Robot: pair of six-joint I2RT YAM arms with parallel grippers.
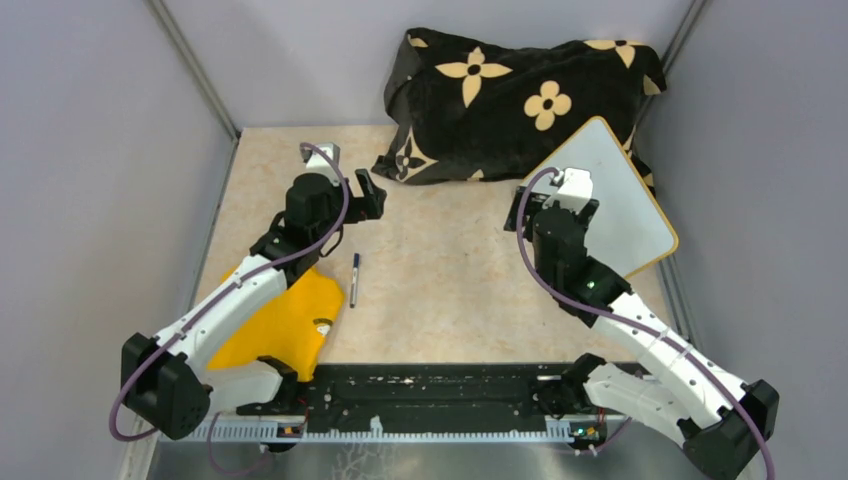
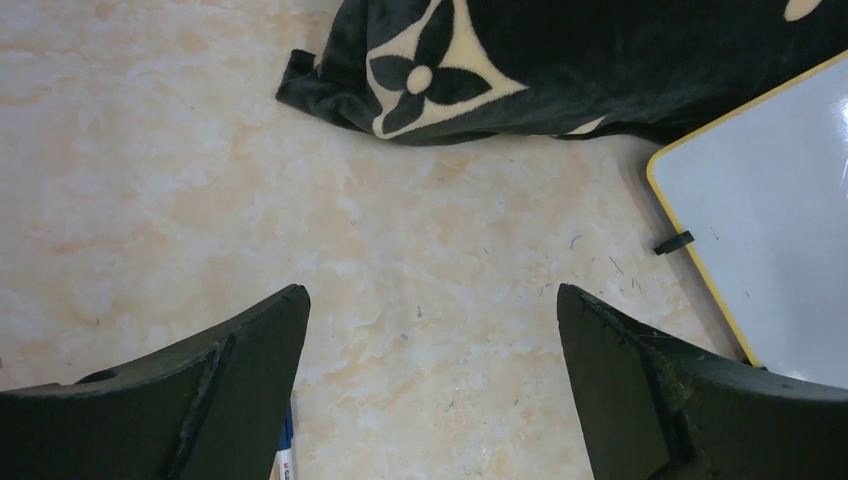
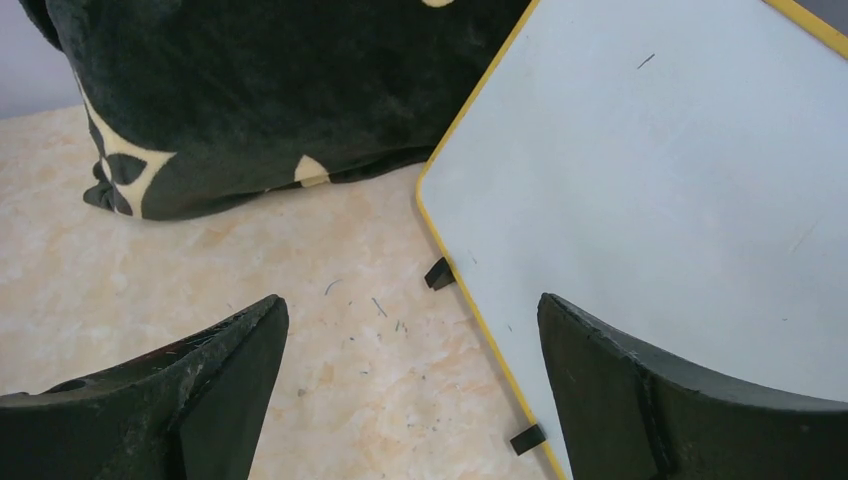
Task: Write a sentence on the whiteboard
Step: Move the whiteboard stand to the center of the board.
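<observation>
Left wrist and right wrist views show our left gripper [image 2: 430,300] and right gripper [image 3: 412,305] spread wide, empty. Nearby we see the marker [image 1: 354,279] lying loose; the whiteboard [image 3: 650,180], just beyond the right gripper, looks unwritten, so we judge nothing done yet.

I see all three views in bright, even, diffuse light that seems to come from overhead, with no hard glare. In the overhead view the table [image 1: 450,280] is a washed, pale beige, shadows under the arms are faint and soft-edged, and the side walls lean outward toward the frame edges. That picture is slightly soft, so fine detail is lost. The black cloth [image 1: 520,100] swallows light and its folds read as near-solid dark. In the wrist views the whiteboard [image 3: 650,180] looks flat bluish-grey rather than white. The left fingers [image 2: 235,385] and right fingers [image 3: 620,390] sit close to the lens, dark and a little blurred, while the tabletop grain behind them stays sharp.
</observation>
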